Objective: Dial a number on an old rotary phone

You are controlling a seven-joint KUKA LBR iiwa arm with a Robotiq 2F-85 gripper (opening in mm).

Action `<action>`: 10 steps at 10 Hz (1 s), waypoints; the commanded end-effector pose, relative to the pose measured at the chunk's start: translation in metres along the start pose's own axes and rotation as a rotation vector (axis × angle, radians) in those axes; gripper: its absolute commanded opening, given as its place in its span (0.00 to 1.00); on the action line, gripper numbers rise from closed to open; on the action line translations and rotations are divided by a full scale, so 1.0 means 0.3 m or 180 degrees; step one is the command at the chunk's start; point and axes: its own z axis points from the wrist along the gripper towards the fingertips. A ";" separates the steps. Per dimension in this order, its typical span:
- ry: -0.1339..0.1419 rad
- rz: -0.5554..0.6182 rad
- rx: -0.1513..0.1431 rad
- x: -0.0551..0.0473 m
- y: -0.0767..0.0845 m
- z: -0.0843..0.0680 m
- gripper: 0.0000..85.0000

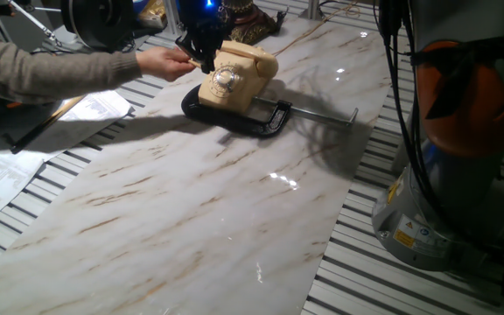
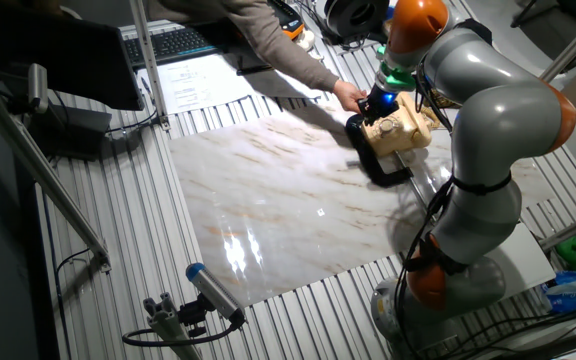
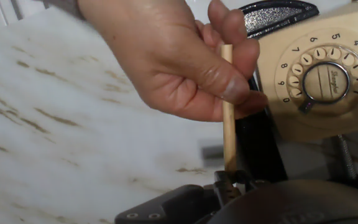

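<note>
Hand view: smooth cream phone (image 3: 328, 74), round dial (image 3: 325, 78).

One rotary phone (image 1: 234, 74); one black C-clamp (image 1: 243, 118); one wooden stick (image 3: 228, 118); one human hand (image 3: 173, 59).

One fixed view looks low across the marble-patterned bench (image 1: 234, 227); the other looks down from high at the side. The hand view sits close. All share the cream-beige plastic rotary phone (image 1: 234, 77).
</note>
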 end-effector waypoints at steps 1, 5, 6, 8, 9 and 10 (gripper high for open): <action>-0.0034 0.0019 0.0017 0.001 0.000 0.000 0.00; -0.0061 0.0028 0.0100 0.000 0.000 -0.001 0.40; -0.0059 0.0037 0.0096 0.000 0.000 0.000 0.40; -0.0041 0.0031 0.0086 0.000 -0.001 -0.001 0.40; -0.0052 0.0026 0.0088 0.000 -0.001 0.000 0.40; -0.0061 0.0021 0.0085 0.000 -0.001 0.000 0.40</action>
